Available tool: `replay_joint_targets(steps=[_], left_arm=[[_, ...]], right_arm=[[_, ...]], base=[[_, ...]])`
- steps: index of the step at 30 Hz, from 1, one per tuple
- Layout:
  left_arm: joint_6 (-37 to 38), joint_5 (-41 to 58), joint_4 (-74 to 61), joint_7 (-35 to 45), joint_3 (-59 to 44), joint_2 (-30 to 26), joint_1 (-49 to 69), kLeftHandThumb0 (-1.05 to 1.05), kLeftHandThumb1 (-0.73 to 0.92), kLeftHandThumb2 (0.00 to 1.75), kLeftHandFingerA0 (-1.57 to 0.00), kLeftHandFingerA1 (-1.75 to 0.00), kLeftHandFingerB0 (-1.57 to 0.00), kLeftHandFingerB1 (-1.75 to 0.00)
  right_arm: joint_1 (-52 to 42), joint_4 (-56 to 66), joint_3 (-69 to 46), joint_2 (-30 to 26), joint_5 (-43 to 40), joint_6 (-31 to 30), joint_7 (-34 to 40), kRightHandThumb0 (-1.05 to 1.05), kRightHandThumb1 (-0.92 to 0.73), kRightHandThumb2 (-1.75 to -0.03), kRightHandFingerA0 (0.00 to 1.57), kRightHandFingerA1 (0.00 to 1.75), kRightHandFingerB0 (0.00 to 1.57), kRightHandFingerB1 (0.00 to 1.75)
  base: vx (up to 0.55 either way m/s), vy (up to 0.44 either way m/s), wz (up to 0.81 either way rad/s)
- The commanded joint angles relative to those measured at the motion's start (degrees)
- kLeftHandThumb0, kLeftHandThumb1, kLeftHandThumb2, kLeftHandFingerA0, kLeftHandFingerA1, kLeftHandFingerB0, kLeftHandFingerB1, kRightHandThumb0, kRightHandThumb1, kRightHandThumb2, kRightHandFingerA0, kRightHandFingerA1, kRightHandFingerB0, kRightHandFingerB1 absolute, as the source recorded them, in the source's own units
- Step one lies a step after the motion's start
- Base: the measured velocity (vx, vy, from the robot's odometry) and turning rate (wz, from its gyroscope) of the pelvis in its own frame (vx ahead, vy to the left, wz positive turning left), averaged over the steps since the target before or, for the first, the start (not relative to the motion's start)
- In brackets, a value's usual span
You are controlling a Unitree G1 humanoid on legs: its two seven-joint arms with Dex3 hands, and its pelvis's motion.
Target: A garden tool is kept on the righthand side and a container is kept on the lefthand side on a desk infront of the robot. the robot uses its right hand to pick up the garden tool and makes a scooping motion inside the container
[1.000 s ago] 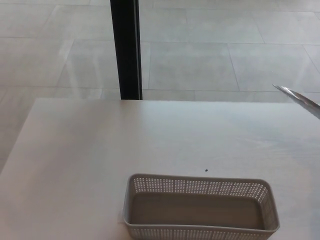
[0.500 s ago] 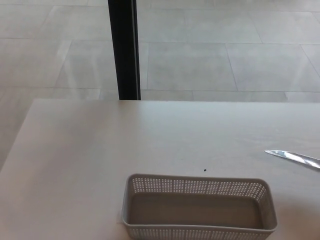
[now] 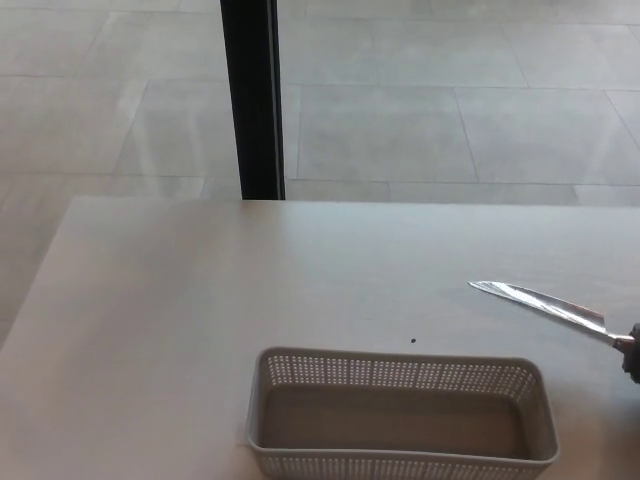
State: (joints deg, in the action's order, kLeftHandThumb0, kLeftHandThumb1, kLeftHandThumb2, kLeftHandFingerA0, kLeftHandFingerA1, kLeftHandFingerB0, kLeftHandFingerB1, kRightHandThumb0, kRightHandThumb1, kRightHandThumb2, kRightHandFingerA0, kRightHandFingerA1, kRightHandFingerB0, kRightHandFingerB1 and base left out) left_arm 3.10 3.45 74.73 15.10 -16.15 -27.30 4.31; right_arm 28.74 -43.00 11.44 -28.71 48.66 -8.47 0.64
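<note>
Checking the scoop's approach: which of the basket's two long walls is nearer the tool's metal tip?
The far long wall of the basket, its top side in view; the metal blade hangs just beyond it.

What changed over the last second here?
The shiny metal blade of the garden tool came down from the upper right and then pushed leftward, its tip now over the white desk beyond the grey perforated plastic basket. Basket and desk stayed put.
</note>
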Motion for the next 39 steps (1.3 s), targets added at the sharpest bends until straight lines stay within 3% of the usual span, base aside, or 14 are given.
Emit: replay_joint_targets(steps=[1,5,7,8,10,12,14,16,18,27,28,32,33,39], left_arm=[[-0.3,0.21,0.4,-0.15,-0.27,-0.67,0.01,-0.55,0.64,0.59,-0.49,-0.57,-0.47,-0.44],[-0.18,0.21,0.16,-0.36,-0.29,-0.83,0.0,-0.56,0.64,0.59,-0.49,-0.54,-0.48,-0.43],[0.4,-0.16,-0.4,-0.24,0.16,-0.97,0.38,-0.58,0.64,0.59,-0.48,-0.63,-0.47,-0.47],[0.4,-0.16,-0.34,-0.38,0.13,-0.96,0.44,-0.57,0.64,0.59,-0.51,-0.61,-0.49,-0.46],[0.16,0.09,-0.3,-0.16,-0.09,-0.92,0.5,-0.57,0.65,0.6,-0.48,-0.59,-0.48,-0.45],[0.29,-0.08,0.07,-0.18,-0.01,-0.91,0.53,-0.57,0.64,0.59,-0.5,-0.55,-0.48,-0.43],[0.36,0.01,0.16,-0.47,-0.15,-0.82,0.54,-0.57,0.64,0.59,-0.5,-0.56,-0.49,-0.43],[0.57,-0.47,0.25,-0.81,0.27,-0.76,0.48,-0.58,0.65,0.6,-0.5,-0.55,-0.45,-0.43],[0.46,-0.11,-0.25,-0.84,0.02,-0.91,0.5,-0.57,0.64,0.59,-0.49,-0.59,-0.5,-0.47],[0.34,0.01,-0.11,0.13,0.06,-1.04,0.53,-0.57,0.65,0.6,-0.47,-0.56,-0.49,-0.45],[0.19,0.23,-0.11,0.17,-0.17,-1.18,0.48,-0.58,0.64,0.59,-0.51,-0.56,-0.5,-0.44],[0.18,0.27,-0.24,-0.07,-0.31,-1.31,0.73,-0.56,0.65,0.59,-0.48,-0.54,-0.47,-0.44],[0.3,-0.2,-0.05,-0.39,0.07,-1.35,0.66,-0.56,0.65,0.6,-0.51,-0.55,-0.48,-0.43],[0.57,-0.82,-0.07,-0.44,0.67,-1.64,0.66,-0.57,0.65,0.6,-0.5,-0.58,-0.5,-0.45]], right_arm=[[0.12,3.41,1.13,-0.55,-3.34,-7.09,-11.62,-0.57,-0.81,-0.64,0.65,0.77,0.63,0.6],[1.18,3.25,2.15,-0.93,-3.56,-8.75,-15.79,-0.63,-0.82,-0.65,0.47,0.52,0.41,0.42],[1.01,4.37,3.68,-2.17,-2.98,-10.46,-21.56,-0.84,-0.85,-0.66,0.0,0.4,0.16,0.25],[0.65,5.13,4.32,-2.89,-2.46,-10.76,-23.12,-0.94,-0.71,-1.09,0.0,0.27,0.09,0.28],[0.73,5.47,5.6,-3.75,-1.47,-11.0,-25.09,-0.96,-0.9,-0.67,0.0,0.0,0.03,0.27],[0.44,6.32,6.14,-5.05,-1.63,-10.8,-27.7,-1.05,-0.73,-1.16,0.0,0.26,0.02,0.04],[-0.17,7.79,6.18,-5.92,-2.01,-10.77,-28.92,-1.05,-0.72,-1.16,0.0,0.29,0.0,0.04],[-1.63,10.71,5.94,-7.63,-2.19,-10.32,-30.1,-1.05,-0.92,-0.69,0.0,0.0,0.0,0.08],[-1.59,11.77,6.45,-8.78,-2.01,-9.55,-31.7,-1.05,-0.79,-0.97,0.0,0.0,0.0,0.01],[-6.54,22.48,0.18,-13.99,-7.87,-9.74,-34.38,-1.05,-0.92,-0.7,0.0,0.0,0.0,0.0],[-8.55,25.28,-2.62,-15.39,-10.18,-9.06,-34.77,-1.05,-0.76,-1.0,0.0,0.0,0.0,0.01],[-13.01,32.19,-9.41,-18.34,-14.46,-10.35,-37.71,-1.05,-0.92,-0.73,0.0,0.0,0.0,0.01],[-15.27,33.96,-14.13,-19.04,-17.44,-10.52,-38.12,-1.03,-0.73,-1.04,0.0,0.0,0.0,0.01],[-25.9,33.07,-37.91,-21.95,-28.04,-6.2,-38.87,-1.04,-0.72,-1.03,0.0,0.0,0.0,0.08]], base=[[0.0,0.0,0.0],[0.0,0.0,0.0],[0.0,0.0,0.0],[0.0,0.0,0.0],[0.0,0.0,0.0],[0.0,0.0,0.0],[0.0,0.0,0.0],[0.0,0.0,0.0],[0.0,0.0,0.0],[0.0,0.0,0.0],[0.0,0.0,0.0],[0.0,0.0,0.0],[0.0,0.0,0.0],[0.0,0.0,0.0]])
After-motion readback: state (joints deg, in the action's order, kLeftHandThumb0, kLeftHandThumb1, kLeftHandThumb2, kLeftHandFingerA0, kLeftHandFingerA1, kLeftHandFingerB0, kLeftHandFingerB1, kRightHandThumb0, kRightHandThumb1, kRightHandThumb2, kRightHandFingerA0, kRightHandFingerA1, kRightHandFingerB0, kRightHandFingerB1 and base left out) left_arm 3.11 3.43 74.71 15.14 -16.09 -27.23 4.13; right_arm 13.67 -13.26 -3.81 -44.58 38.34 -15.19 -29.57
